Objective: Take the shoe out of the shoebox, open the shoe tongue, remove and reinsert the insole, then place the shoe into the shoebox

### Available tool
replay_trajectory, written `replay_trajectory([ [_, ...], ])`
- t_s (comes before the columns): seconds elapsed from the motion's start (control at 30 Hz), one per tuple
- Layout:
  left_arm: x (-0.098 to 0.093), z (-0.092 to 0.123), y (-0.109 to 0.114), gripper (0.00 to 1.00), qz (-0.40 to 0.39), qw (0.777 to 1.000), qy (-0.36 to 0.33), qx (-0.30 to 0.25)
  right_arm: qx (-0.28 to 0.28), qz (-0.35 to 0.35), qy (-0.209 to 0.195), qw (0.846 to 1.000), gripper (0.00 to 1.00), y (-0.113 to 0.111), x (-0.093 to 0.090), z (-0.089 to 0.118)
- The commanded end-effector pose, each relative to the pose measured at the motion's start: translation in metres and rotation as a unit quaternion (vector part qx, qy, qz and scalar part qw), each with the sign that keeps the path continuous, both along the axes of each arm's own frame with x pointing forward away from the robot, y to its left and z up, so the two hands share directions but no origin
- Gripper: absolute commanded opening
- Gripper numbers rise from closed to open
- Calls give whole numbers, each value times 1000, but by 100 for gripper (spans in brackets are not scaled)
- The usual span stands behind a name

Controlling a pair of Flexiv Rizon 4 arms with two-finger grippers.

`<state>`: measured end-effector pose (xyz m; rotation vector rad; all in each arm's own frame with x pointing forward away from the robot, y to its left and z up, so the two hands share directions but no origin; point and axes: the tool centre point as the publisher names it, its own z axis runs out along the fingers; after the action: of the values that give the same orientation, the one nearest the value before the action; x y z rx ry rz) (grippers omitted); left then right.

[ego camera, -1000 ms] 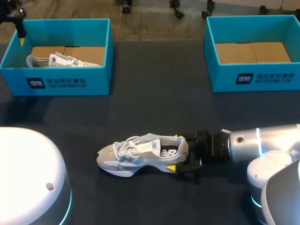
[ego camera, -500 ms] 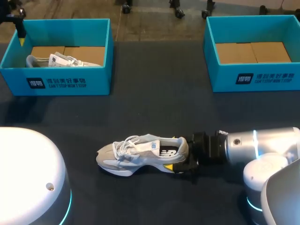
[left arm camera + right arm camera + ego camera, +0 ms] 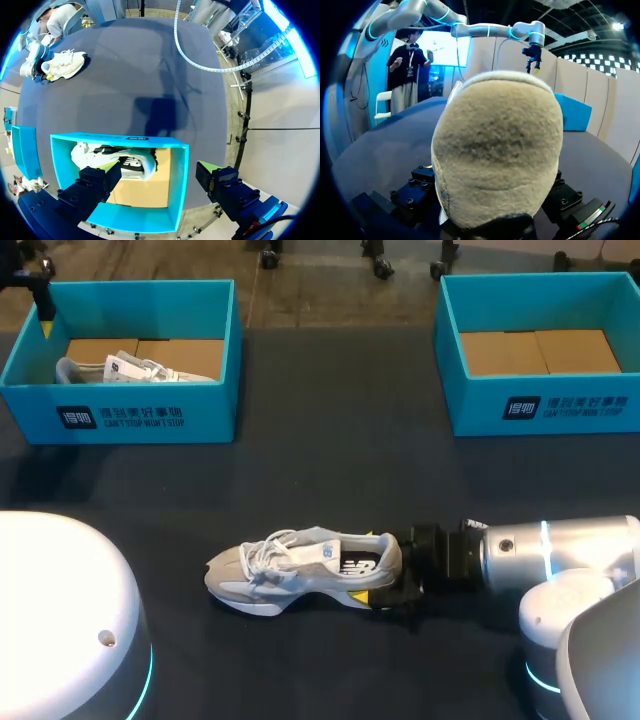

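At far left the left tool hangs released, fingers wide apart, above the left box, where a second shoe lies on the cardboard floor. In the middle of the dark table the shoe sits well apart from both boxes, with its toe pointing left. It is a grey-and-white runner with white laces, a pale sole and a tongue lying over the opening. The right tool comes in from the right and clenches the heel, with a yellow tip showing on each side. The shoe looks light. Its upper is likely soft enough to give, and it seems firmer at the heel and sole, so the heel appears the sound place to hold it while the tongue is lifted. At upper right the right box stands open, showing only its cardboard floor.
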<state>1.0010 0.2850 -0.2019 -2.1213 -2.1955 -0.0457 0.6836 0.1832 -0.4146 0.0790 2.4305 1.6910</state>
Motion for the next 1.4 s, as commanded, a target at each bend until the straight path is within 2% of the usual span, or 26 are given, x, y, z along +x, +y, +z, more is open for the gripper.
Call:
replay_trajectory([
  [0.03, 0, 0, 0, 100, 0, 1000, 0, 1, -1, -1, -1, 1000, 0, 3, 1, -2],
  [0.13, -10, 9, -9, 100, 33, 999, -6, -10, -1, -1, -1, 1000, 0, 3, 1, -2],
  [0.23, -33, 18, -22, 100, 104, 994, -19, 5, -1, -1, -1, 1000, 0, 3, 1, -2],
  [0.3, -51, 21, -35, 100, 191, 981, -28, 14, -1, -1, -1, 1000, 0, 3, 1, -2],
  [0.33, -60, 20, -42, 100, 256, 966, -44, 12, -1, -1, -1, 1000, 0, 3, 1, -2],
  [0.37, -69, 18, -52, 100, 351, 933, -70, 22, -1, -1, -1, 1000, 0, 3, 1, -2],
  [0.4, -74, 14, -61, 100, 447, 891, -71, 34, -1, -1, -1, 1000, 0, 3, 1, -2],
  [0.43, -82, 12, -65, 100, 515, 854, -76, 12, -1, -1, -1, 1000, 0, 3, 1, -2],
  [0.47, -92, 12, -68, 100, 507, 858, -85, -12, -1, -1, -1, 1000, 0, 3, 1, -2],
  [0.9, -92, 12, -68, 100, 507, 858, -85, -12, -1, -1, -1, 1000, 0, 3, 1, -2],
  [0.97, -109, 14, -77, 100, 540, 839, -68, -12, -1, -1, -1, 1000, 0, 3, 1, -2],
  [1.0, -118, 15, -84, 100, 563, 825, -56, -4, -1, -1, -1, 1000, 0, 3, 1, -2],
  [1.13, -147, 19, -109, 100, 671, 739, -31, 49, -1, -1, -1, 1000, 0, 3, 1, -2],
  [1.2, -162, 18, -123, 100, 746, 661, -61, 45, -1, -1, -1, 1000, 0, 3, 1, -2],
  [1.23, -168, 16, -132, 100, 784, 614, -59, 76, -1, -1, -1, 1000, 0, 3, 1, -2],
  [1.27, -173, 13, -141, 100, 834, 539, -70, 100, -1, -1, -1, 1000, 0, 3, 1, -2],
  [1.3, -178, 8, -149, 100, 866, 481, -82, 109, -1, -1, -1, 1000, 0, 3, 1, -2],
  [1.4, -178, 8, -149, 100, 866, 481, -82, 109, -1, -1, -1, 1000, 0, 3, 1, -2],
])
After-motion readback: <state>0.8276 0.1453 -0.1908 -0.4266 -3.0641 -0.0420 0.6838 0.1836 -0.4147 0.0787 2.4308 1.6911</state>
